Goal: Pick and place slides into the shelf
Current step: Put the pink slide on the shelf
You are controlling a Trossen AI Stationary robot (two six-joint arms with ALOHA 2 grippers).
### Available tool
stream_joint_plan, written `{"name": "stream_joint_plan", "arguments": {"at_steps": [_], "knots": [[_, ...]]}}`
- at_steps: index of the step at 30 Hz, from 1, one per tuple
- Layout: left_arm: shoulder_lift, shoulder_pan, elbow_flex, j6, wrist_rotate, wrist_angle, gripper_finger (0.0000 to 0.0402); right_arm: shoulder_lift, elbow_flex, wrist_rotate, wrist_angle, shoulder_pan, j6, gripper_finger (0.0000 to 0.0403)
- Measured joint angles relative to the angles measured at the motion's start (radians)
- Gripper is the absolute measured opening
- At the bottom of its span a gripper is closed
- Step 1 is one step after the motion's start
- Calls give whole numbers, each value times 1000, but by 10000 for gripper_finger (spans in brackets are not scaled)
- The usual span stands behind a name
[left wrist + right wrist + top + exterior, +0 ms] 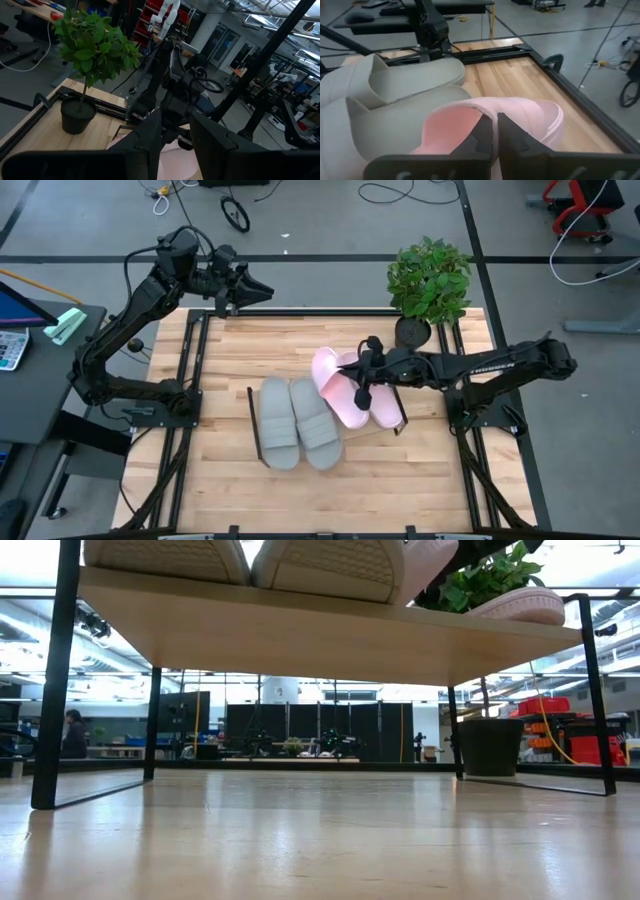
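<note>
We see the right claw [366, 370] pinched tight on a pink slide's [352, 406] strap over the shelf [380, 426], grey slides [299, 422] alongside, left claw [262, 292] part-open, raised off the surface [230, 345].

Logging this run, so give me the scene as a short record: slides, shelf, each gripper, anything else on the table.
grey slides: pair side by side on the shelf
pink slides: pair on the shelf, right of the grey ones
right gripper: shut on a pink slide's strap
left gripper: raised over the table's far left edge, holding nothing
other: potted plant at the table's far right corner
</note>
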Motion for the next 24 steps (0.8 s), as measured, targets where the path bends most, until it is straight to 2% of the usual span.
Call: {"name": "stream_joint_plan", "arguments": {"at_steps": [9, 15, 24], "knots": [[0, 0, 0, 0, 0, 2, 107, 31, 4, -4, -5, 1, -36, 11], [0, 0, 0, 14, 0, 2, 107, 29, 9, 7, -82, 0, -47, 48], [0, 0, 0, 26, 0, 2, 107, 30, 6, -18, -121, 0, -126, 60]]}}
